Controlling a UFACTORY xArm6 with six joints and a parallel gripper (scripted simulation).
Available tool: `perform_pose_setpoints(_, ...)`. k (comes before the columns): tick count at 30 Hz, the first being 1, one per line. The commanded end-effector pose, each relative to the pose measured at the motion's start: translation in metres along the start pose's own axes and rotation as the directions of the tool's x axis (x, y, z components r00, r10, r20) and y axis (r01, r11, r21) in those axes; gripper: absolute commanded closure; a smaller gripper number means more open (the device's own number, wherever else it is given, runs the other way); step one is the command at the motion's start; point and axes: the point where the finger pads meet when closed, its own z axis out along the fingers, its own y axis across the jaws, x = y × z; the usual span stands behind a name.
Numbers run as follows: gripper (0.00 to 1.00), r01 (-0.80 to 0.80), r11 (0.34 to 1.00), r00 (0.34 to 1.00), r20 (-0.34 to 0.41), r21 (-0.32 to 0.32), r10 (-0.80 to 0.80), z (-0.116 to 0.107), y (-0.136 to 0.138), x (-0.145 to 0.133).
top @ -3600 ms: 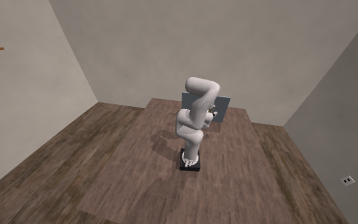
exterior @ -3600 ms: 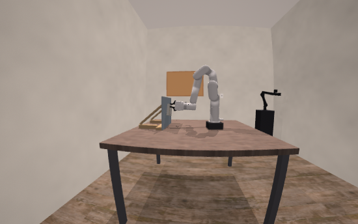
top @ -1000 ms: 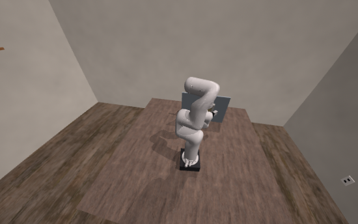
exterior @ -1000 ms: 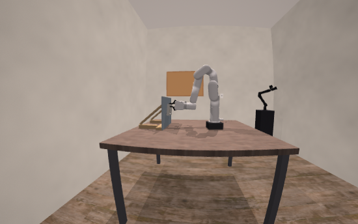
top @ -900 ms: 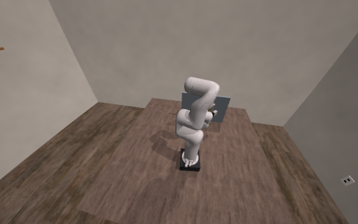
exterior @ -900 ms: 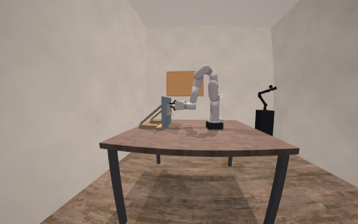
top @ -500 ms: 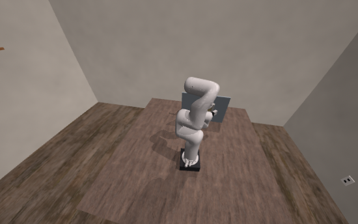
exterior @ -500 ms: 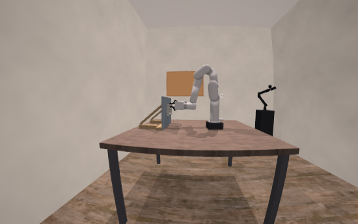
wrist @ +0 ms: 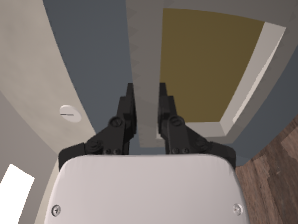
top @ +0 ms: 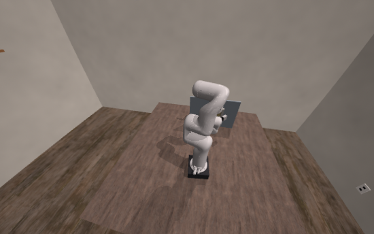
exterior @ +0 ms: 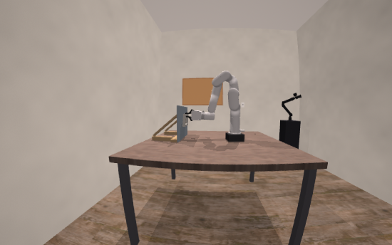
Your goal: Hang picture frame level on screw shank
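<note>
In the wrist view my gripper is shut on the pale border of the picture frame, which has an olive-yellow centre. The frame lies against the upright grey-blue board and looks tilted in this view. The white screw head sticks out of the board to the left of my fingers, apart from the frame. In the exterior view the gripper is right at the board, above the table. In the top view the arm hides most of the frame and the gripper.
A wooden brace props the board from behind on the table. The arm's black base stands mid-table. A black camera stand stands beyond the table's right side.
</note>
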Motion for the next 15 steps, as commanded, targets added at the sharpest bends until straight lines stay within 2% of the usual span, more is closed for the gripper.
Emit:
perform_pose_setpoints(1, 1.00, 0.001, 1.000, 1.000, 0.000, 0.004, -0.001, 0.0008, -0.0015, 0.0002)
perform_pose_setpoints(15, 1.00, 0.001, 1.000, 1.000, -0.001, 0.004, -0.001, 0.0008, 0.0003, 0.0004)
